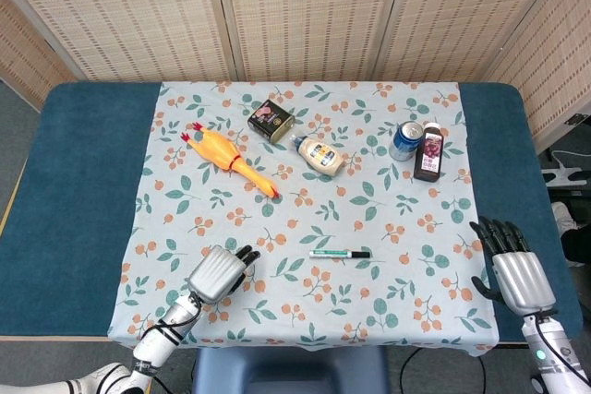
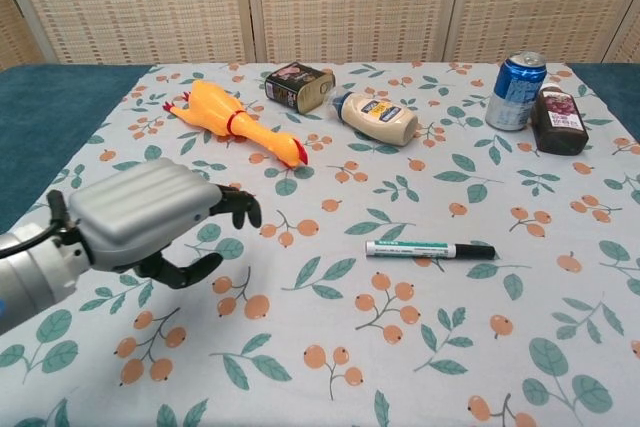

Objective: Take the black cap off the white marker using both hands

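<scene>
head view: the marker (image 1: 340, 254) lies flat on the floral cloth (image 1: 388, 311) near the front edge, its black cap (image 1: 361, 254) pointing right. the left hand (image 1: 220, 272) hovers over the cloth left of the marker, apart from it, fingers half curled and holding nothing. the right hand (image 1: 513, 269) sits at the table's right edge, fingers apart, empty. chest view: the left hand (image 2: 150, 217) hangs over the cloth, fingers half curled, empty; the marker (image 2: 428, 249) lies to its right, well clear.

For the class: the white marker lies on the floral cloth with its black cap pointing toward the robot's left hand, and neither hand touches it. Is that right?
Not quite. In the head view the black cap of the white marker points toward the right hand, away from the left hand. The rest holds: it lies on the cloth, untouched.
</scene>
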